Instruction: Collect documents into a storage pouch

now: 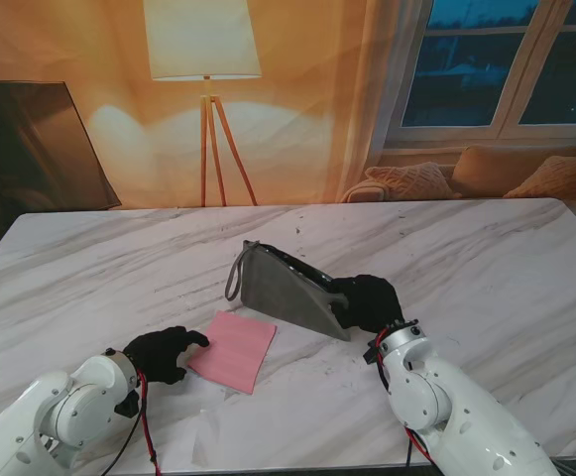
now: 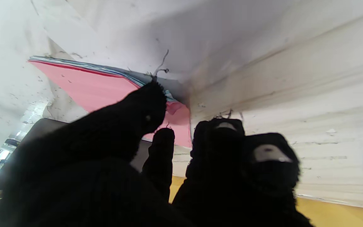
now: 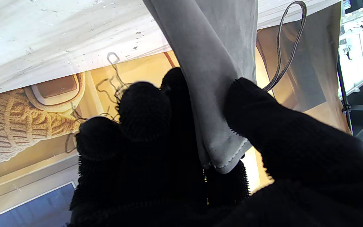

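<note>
A thin stack of documents with a pink top sheet (image 1: 234,349) (image 2: 90,88) lies flat near the middle of the marble table. My left hand (image 1: 162,353) (image 2: 143,151), in a black glove, rests at its left corner, thumb tip on the stack's edge and fingers curled beside it; no firm hold shows. A grey storage pouch (image 1: 289,290) (image 3: 213,72) with a wrist strap (image 1: 236,272) (image 3: 287,47) stands tilted just beyond the stack. My right hand (image 1: 367,302) (image 3: 181,135) is shut on the pouch's near right corner, pinching the fabric between thumb and fingers.
The white marble table (image 1: 486,268) stretches wide to both sides. A floor lamp (image 1: 204,59) and a dark screen (image 1: 30,149) stand behind the far edge. A sofa with cushions (image 1: 486,174) sits under the window at the back right.
</note>
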